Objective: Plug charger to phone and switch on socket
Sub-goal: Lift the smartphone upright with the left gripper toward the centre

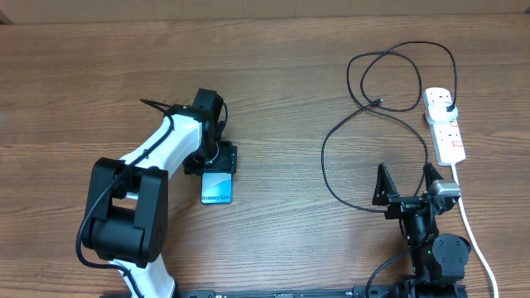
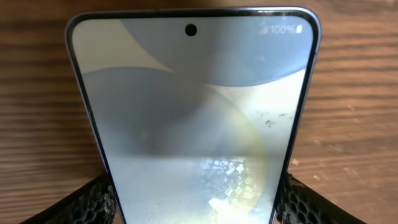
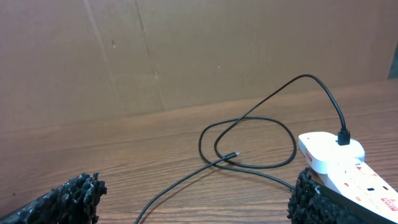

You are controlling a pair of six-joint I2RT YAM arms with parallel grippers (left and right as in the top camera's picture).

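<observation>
Far left: the white left arm (image 1: 161, 145), stretched out over the table (image 1: 66, 99) and folded back toward the near edge. Below its wrist, the left end effector (image 1: 219, 164), clenched on the phone (image 1: 218, 190). In the left wrist view, black mesh fingers (image 2: 93, 204) against both long edges, screen up between them. Long axis of the phone running far to near across the table, tipped only slightly off that line. Gripped around its middle, free end toward the near edge. Punch-hole camera and "100%" battery mark at the end pointing away from the fingers. Cannot tell whether flat on the wood or raised a little.

Further right, well apart from the phone, the charger (image 1: 325, 157): thin black cable sprawled on the table in loose, crossing loops, with one wide loop bowing left and a smaller one toward the far edge. Small connector tip (image 3: 233, 154) lying free on the wood among the loops, aimed roughly rightward toward the socket (image 1: 445, 126).

At the near edge, right of the wide loop: the right end effector (image 1: 405, 175), released, spread wide with nothing between its fingers, aimed toward the far side.

Far right: the white socket, long axis also far to near, leaning slightly. Black plug (image 1: 447, 106) of the charger seated at its far end. Thick white cord (image 1: 476, 232) leaving its near end and running past the right arm (image 1: 439, 248) to the near edge.
</observation>
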